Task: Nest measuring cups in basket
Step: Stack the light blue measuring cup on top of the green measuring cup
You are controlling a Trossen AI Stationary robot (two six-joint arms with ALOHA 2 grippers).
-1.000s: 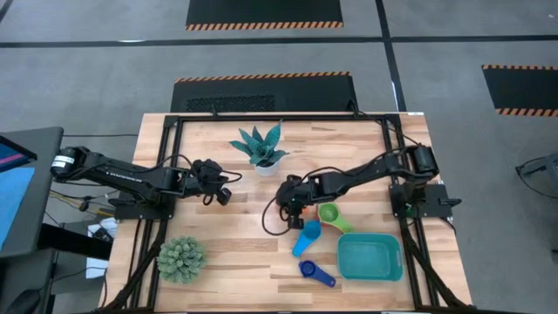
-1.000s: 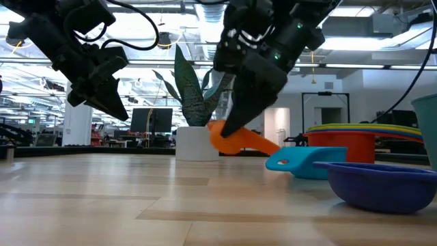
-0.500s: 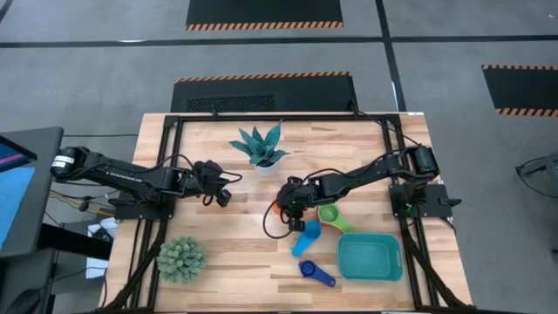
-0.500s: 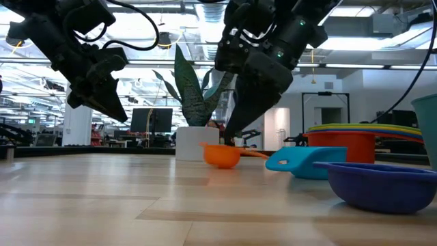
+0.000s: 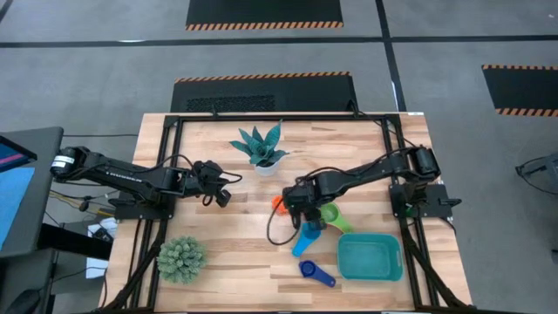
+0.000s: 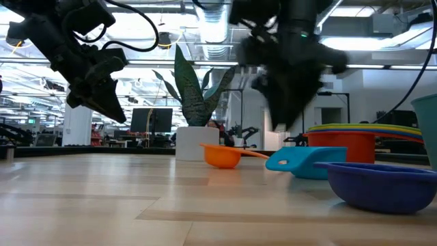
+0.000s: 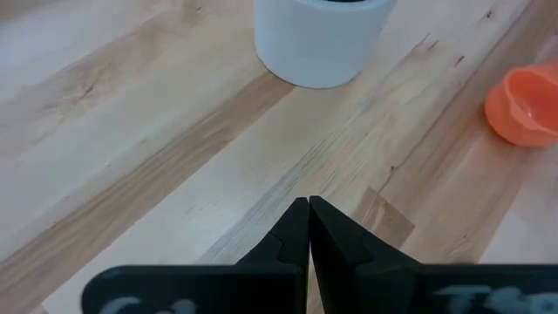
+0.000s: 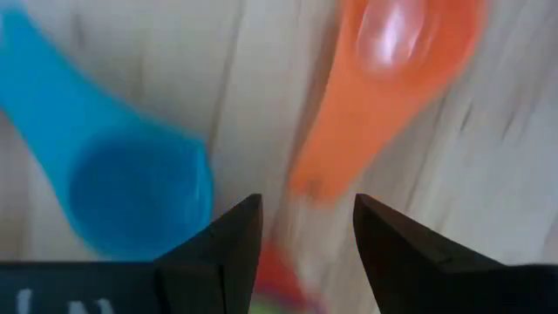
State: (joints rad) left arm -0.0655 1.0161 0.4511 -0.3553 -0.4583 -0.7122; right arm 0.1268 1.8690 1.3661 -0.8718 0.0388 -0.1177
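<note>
An orange measuring cup rests on its base on the table, handle toward the right. My right gripper is open and hangs above the table, between the orange cup and a light blue cup, touching neither. A nested stack of cups, green on top, stands beside them. A dark blue cup lies near the teal basket. My left gripper is shut and waits above the table's left half.
A spiky plant in a white pot stands at the far middle of the table. A round bushy plant sits at the near left. Bare wood lies between the two arms and along the near edge.
My right gripper has set the orange cup down from a lifted, tilted hold onto the table, let go of it, and moved up and toward the table's right, toward the cup stack. The orange cup now sits level on its base.
</note>
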